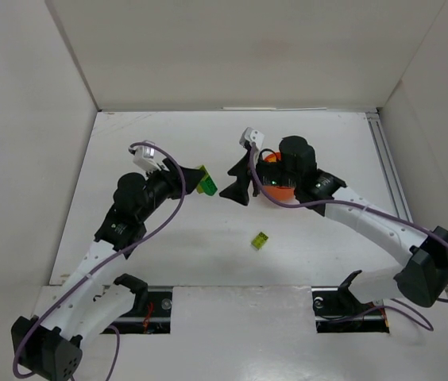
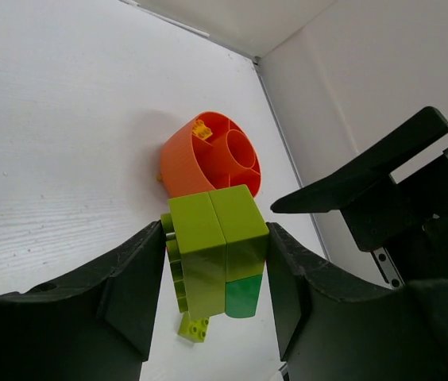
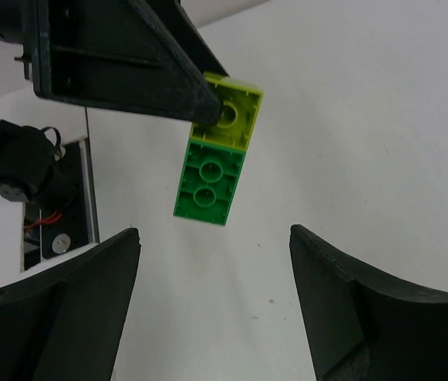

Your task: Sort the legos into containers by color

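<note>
Lime-and-green lego stack (image 3: pixel 208 163) was clamped in left fingers (image 2: pixel 129 294). It lay straight ahead of right fingers (image 3: pixel 343 302), which stood apart and empty. Green end free, long axis pointing toward them. Right arm nearer orange dish (image 1: pixel 276 193).

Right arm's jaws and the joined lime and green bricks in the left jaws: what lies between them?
Nothing. In the right wrist view only bare white table shows between the right gripper and the joined bricks.
</note>
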Available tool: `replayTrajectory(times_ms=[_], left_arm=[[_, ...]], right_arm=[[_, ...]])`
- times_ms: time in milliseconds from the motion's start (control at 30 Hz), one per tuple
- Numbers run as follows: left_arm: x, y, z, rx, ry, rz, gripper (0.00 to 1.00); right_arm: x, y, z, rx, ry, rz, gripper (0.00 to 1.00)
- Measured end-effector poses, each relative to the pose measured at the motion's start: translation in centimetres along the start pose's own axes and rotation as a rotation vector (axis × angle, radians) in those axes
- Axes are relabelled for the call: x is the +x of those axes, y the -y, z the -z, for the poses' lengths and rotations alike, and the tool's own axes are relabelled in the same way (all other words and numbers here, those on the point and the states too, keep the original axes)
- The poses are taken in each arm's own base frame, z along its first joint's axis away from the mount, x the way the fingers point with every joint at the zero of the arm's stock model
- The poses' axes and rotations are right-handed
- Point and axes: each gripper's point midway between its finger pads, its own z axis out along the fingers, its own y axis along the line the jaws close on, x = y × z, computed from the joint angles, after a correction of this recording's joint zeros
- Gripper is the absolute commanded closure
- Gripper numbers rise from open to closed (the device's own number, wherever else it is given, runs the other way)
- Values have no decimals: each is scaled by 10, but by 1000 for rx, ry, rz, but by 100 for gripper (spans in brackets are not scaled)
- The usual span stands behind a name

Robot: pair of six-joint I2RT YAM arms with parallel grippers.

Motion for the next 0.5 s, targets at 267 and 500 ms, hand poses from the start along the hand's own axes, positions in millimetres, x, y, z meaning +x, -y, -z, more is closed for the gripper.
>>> replayTrajectory(times_ms=[267,500], left_arm=[[-7,14,5,58,26,-33,77],[-7,14,5,62,30,-40,78]], right_arm=[[-7,-11,-26,-44,2,4,19],[-9,-11,-38,-13,-1,10,29]])
